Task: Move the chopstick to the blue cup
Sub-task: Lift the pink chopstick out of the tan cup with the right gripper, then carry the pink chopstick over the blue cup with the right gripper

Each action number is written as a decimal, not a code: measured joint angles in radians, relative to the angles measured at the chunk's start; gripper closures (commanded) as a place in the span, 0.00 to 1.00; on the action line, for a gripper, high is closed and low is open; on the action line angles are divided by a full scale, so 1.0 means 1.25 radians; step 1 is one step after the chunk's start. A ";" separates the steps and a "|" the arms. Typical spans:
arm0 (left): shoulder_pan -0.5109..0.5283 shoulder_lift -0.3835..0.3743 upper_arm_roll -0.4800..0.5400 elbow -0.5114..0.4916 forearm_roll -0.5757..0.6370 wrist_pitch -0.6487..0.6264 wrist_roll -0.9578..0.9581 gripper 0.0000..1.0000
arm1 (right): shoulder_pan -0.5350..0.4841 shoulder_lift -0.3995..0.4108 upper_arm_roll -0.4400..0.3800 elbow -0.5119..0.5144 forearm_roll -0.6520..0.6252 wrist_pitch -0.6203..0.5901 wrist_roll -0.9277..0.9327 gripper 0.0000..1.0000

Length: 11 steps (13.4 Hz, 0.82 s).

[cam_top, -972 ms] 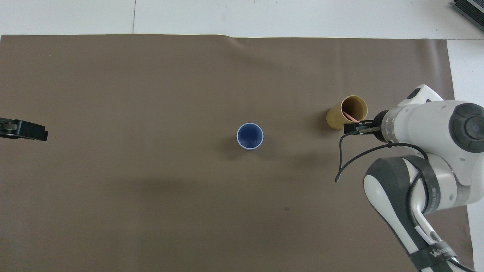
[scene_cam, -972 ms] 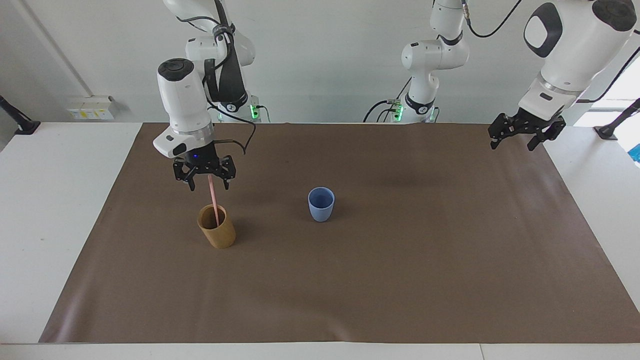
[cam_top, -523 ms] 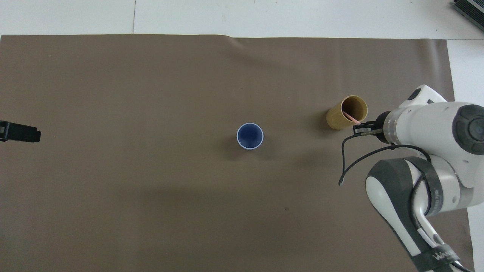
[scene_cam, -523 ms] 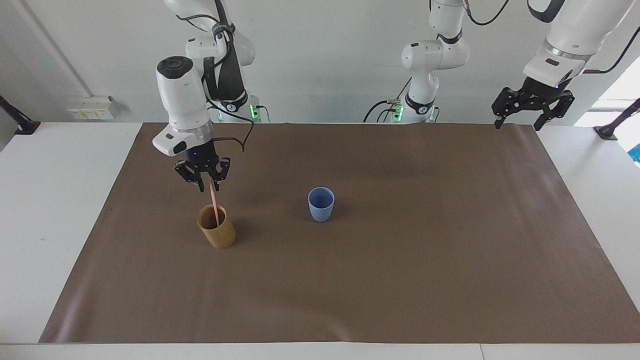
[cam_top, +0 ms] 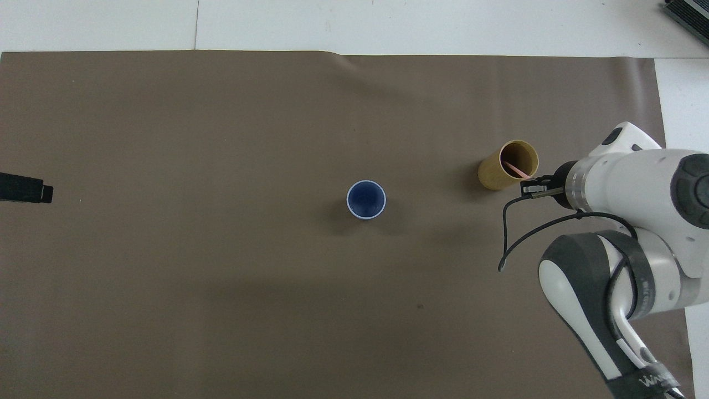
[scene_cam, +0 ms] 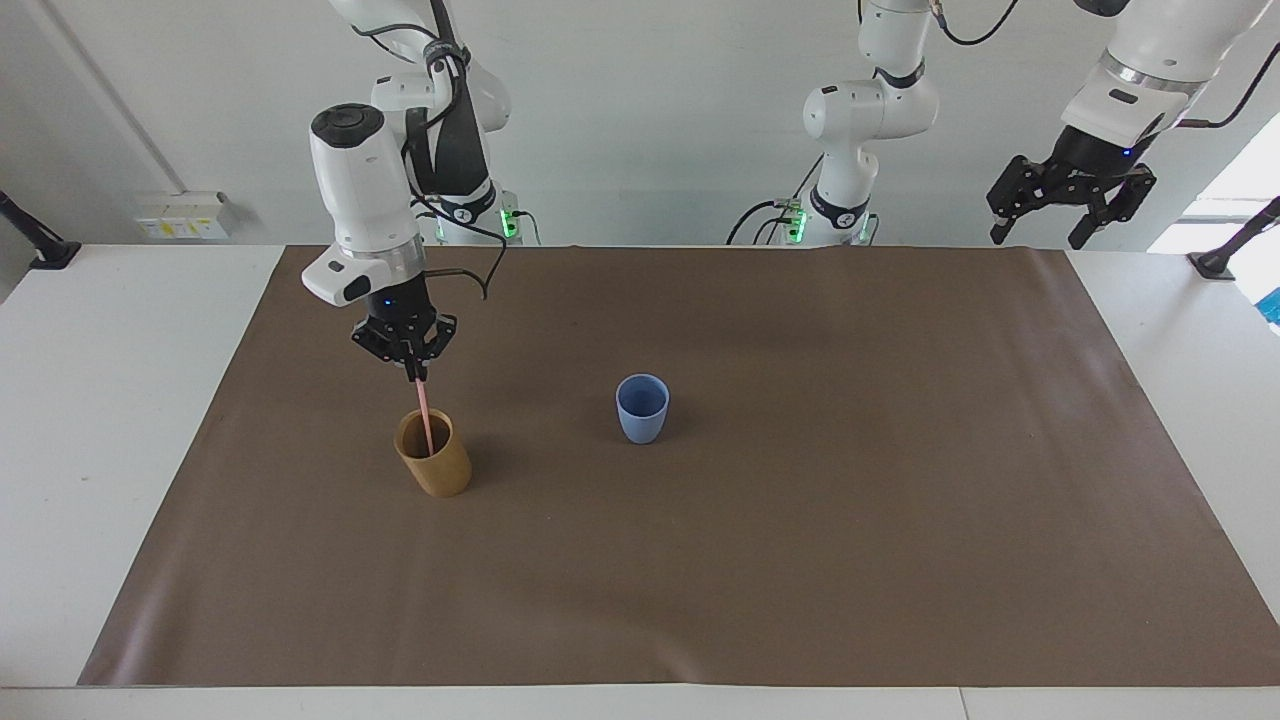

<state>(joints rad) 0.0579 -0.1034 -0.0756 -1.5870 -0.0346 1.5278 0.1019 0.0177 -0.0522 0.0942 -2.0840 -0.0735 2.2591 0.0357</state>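
- Gripping the top end of the chopstick [scene_cam: 424,408], the right tool [scene_cam: 409,362] hangs over the tan cup [scene_cam: 433,455], its fingertips closed on the stick
- The lower part of the pink stick is down inside that tan cup, leaning slightly, with its lower end hidden by the wall
- On the brown mat [scene_cam: 800,560], the blue cup [scene_cam: 641,408] stands upright and empty, at about 3 o'clock from the tan cup in the facing view, well apart from it
- Waiting high at its own end of the table [scene_cam: 90,420], the left tool [scene_cam: 1068,192] hangs with fingers spread, holding nothing
- Risk: lifting at a slant could drag the stick against the rim and tip the tan cup
- Risk: a pinch so near the tip may let the stick pivot or slip, so it misses the small blue mouth
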 measured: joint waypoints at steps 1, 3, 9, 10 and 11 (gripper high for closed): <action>0.000 0.000 0.000 0.000 0.000 -0.021 -0.004 0.00 | 0.000 -0.002 0.000 0.012 0.000 -0.003 0.000 1.00; 0.000 0.000 0.000 0.000 -0.001 -0.041 -0.005 0.00 | -0.001 -0.006 0.000 0.060 0.000 -0.056 0.000 1.00; 0.000 0.000 -0.003 0.000 -0.001 -0.079 -0.005 0.00 | 0.000 -0.018 0.001 0.246 0.016 -0.332 0.000 1.00; 0.000 0.000 -0.002 0.000 -0.001 -0.080 -0.005 0.00 | 0.000 -0.018 0.002 0.269 0.031 -0.369 0.002 1.00; 0.000 0.000 0.000 0.000 -0.001 -0.081 -0.005 0.00 | 0.002 -0.018 0.003 0.290 0.049 -0.398 0.009 1.00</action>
<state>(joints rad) 0.0581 -0.1037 -0.0758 -1.5864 -0.0361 1.4268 0.0958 0.0197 -0.0748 0.0974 -1.7218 -0.0125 1.7612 0.0470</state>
